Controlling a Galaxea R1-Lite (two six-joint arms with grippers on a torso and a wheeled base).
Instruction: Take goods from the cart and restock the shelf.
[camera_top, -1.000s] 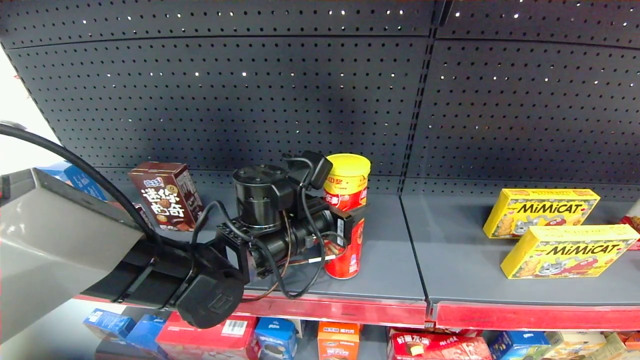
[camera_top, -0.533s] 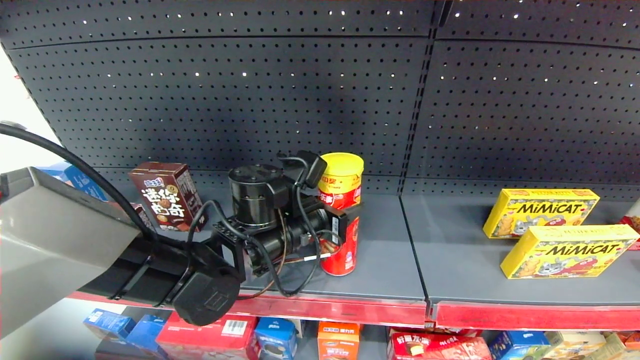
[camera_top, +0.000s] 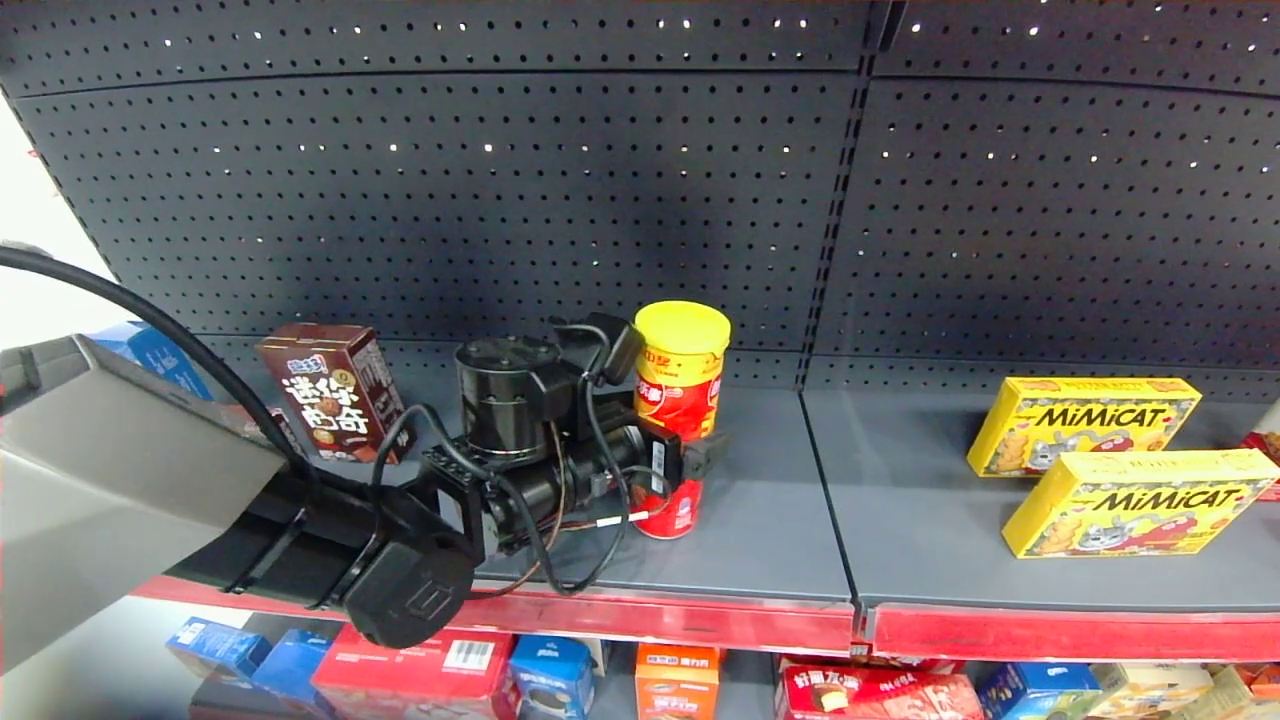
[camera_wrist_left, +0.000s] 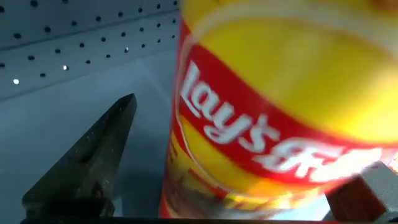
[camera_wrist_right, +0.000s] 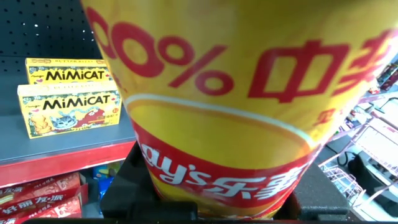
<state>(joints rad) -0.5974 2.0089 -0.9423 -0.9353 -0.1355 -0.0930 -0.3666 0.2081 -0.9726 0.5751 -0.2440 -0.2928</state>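
A red chip can with a yellow lid (camera_top: 680, 400) stands slightly tilted on the grey shelf board (camera_top: 770, 520), left of the upright divider. My left gripper (camera_top: 690, 462) is around its lower half. In the left wrist view the can (camera_wrist_left: 273, 124) lies between the fingers: the dark finger (camera_wrist_left: 93, 168) stands apart from it with shelf showing in the gap, and the other pad (camera_wrist_left: 367, 193) is at its side, so the gripper is open. My right gripper (camera_wrist_right: 217, 210) is shut on a second red-and-yellow chip can (camera_wrist_right: 236, 106), held off the shelf.
A brown snack box (camera_top: 335, 390) stands left of the arm. Two yellow boxes (camera_top: 1080, 410) (camera_top: 1135, 500) lie on the right shelf section. The red shelf lip (camera_top: 700, 620) runs along the front, with packed goods below. A wire cart (camera_wrist_right: 379, 146) is behind the right arm.
My left arm and the can between its fingers have shifted left and deeper onto the shelf. The yellow boxes and the brown box have not moved.
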